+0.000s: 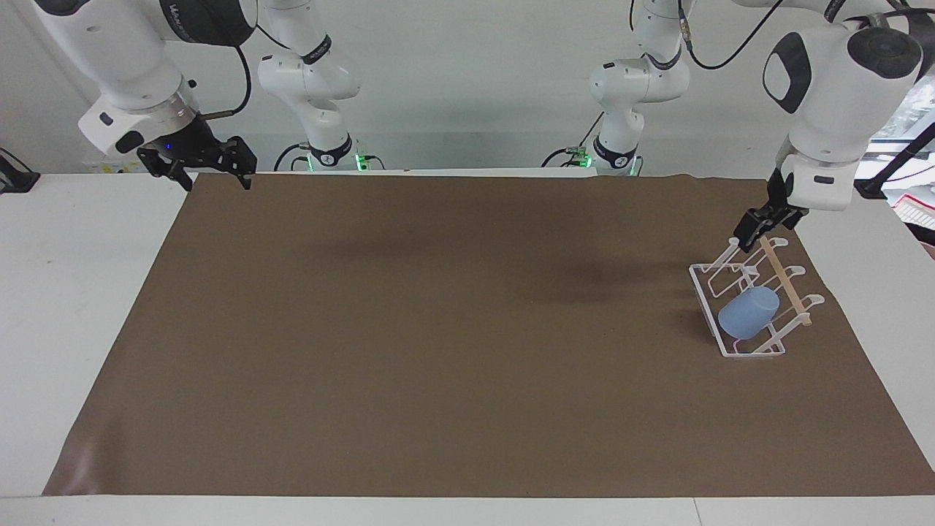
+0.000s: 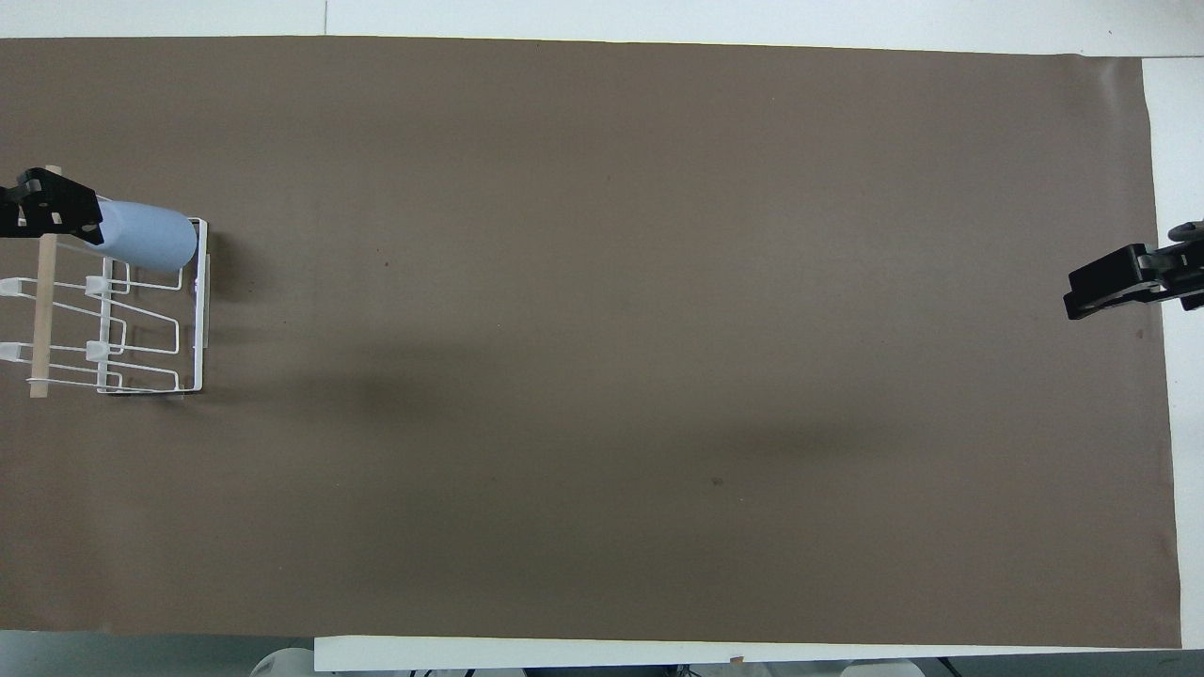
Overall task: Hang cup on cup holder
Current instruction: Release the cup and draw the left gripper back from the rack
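Observation:
The light blue cup (image 1: 749,312) sits slanted over a prong of the white wire cup holder (image 1: 706,310), at the holder's end farther from the robots. In the overhead view the cup (image 2: 146,236) lies across the holder (image 2: 200,310) next to its wooden rod (image 2: 40,320). My left gripper (image 1: 751,235) is open and empty, raised over the holder and clear of the cup; it also shows in the overhead view (image 2: 47,205). My right gripper (image 1: 203,166) is open and empty and waits over the mat's edge at the right arm's end; it also shows in the overhead view (image 2: 1115,282).
A brown mat (image 1: 438,329) covers most of the white table (image 1: 80,292). The holder stands on the mat at the left arm's end. A black cable mount (image 1: 14,179) sits on the table at the right arm's end.

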`<state>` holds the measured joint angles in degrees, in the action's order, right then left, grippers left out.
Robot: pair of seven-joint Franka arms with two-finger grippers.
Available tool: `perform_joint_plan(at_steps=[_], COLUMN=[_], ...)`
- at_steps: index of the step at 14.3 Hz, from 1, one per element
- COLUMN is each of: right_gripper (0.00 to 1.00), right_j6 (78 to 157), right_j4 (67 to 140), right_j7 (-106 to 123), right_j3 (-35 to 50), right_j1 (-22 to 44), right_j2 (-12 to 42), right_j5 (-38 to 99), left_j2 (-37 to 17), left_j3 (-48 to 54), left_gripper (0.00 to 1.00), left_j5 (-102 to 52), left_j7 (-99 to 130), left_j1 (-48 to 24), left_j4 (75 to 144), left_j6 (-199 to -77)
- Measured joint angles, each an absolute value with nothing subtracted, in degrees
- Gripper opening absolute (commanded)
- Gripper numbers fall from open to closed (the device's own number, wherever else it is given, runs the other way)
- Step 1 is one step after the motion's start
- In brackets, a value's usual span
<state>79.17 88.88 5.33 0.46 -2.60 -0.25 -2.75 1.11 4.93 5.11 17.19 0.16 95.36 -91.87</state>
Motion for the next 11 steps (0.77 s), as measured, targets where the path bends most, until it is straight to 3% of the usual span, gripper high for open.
perform_joint_plan(at_steps=[11], right_gripper=[0.99], right_j6=[79.2], right_j4=[88.9], right_j7=[5.3], right_j3=[0.4], right_j1=[-2.6], right_j2=[-0.3], right_j5=[-2.8], left_j2=[2.2], left_j3=[6.4], left_gripper=[1.00], left_j5=[-2.3], left_j7=[5.5], left_j1=[1.7], left_j4=[92.6], left_j6=[-90.1])
